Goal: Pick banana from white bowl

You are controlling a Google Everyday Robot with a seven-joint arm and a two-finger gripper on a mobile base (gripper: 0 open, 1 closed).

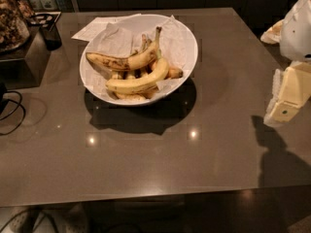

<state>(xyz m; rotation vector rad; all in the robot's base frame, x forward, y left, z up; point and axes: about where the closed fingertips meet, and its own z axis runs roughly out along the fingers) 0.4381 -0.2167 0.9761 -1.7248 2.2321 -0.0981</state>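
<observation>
At the right edge, above the tabletop, hangs the gripper, partly cut off (wide open). Well to its left sits the white bowl. The banana lies across the front of the bowl, half hiding stubby pieces. A paper sheet beyond is unreadable.

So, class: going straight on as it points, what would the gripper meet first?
Probably the table, right of the white bowl; the gripper at the right edge points downward, though depth is unclear.

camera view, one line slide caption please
Gripper hovers over the right edge of the table, apart from the yellow banana in the white bowl.
</observation>
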